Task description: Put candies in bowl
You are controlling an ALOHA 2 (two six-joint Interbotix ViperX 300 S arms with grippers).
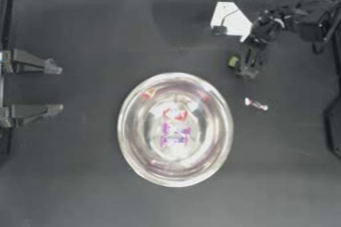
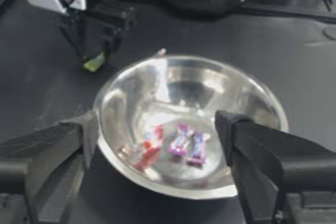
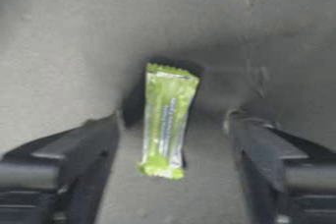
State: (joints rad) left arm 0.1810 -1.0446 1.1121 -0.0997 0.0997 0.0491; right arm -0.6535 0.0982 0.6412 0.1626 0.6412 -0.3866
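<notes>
I see the lime green candy (image 3: 166, 121) flat on the desk (image 1: 73, 181) beyond the bowl (image 1: 136, 159), its long axis running between my right gripper (image 3: 172, 129)'s open jaws, untouched. My left gripper (image 2: 157, 134) waits open at the left edge.

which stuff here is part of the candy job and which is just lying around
Job:
bowl
three candies in it
lime green candy between right gripper open jaws
red-white candy on table

Lying about:
nothing seen; left gripper waits, open
</notes>
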